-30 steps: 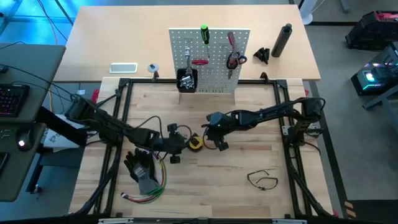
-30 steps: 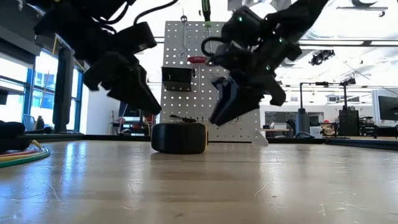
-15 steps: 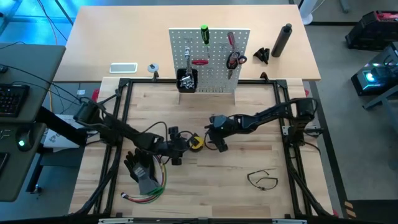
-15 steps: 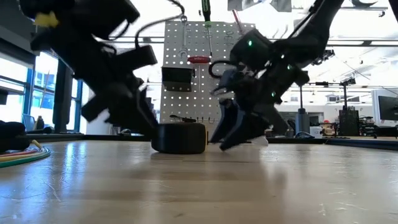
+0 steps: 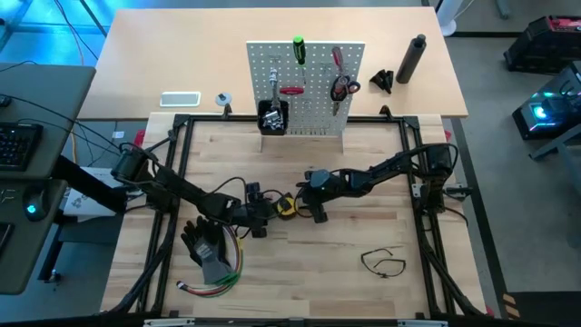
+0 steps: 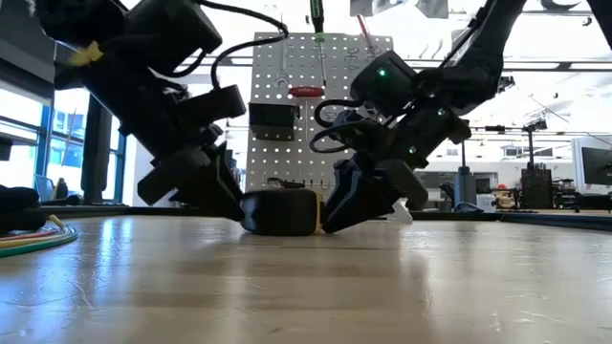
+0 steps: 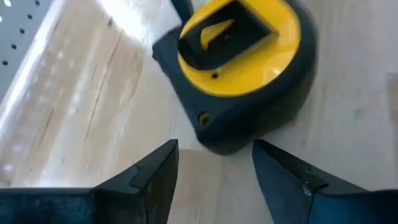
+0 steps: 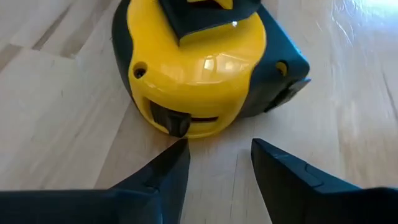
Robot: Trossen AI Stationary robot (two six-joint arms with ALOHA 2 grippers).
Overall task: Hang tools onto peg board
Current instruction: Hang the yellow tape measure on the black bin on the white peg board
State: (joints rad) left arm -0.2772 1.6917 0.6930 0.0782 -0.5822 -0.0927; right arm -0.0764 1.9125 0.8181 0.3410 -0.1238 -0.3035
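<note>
- Light wooden tabletop (image 5: 345, 272) is filling the lower half of the high view, with a black frame lying around it.
- A yellow and black round tape measure (image 5: 286, 207) is lying flat on the wood near the centre of the high view, between the two grippers.
- The left gripper (image 5: 258, 213) is sitting just to the left of the tape measure, low on the table; its fingers (image 7: 149, 180) are standing apart with nothing between them, the tape measure just ahead.
- The right gripper (image 5: 311, 210) is sitting just to the right of the tape measure; its fingers (image 8: 280, 174) are also apart, not holding anything.
- A square white peg board with rows of small holes (image 5: 313, 100) is standing at the upper centre of the high view, already carrying a green-handled screwdriver (image 5: 298, 49), a red-handled tool and scissors.
- A pair of black-framed glasses (image 5: 382, 262) is lying at the lower right.
- Black gloves (image 5: 207, 245) are lying at the lower left.
</note>
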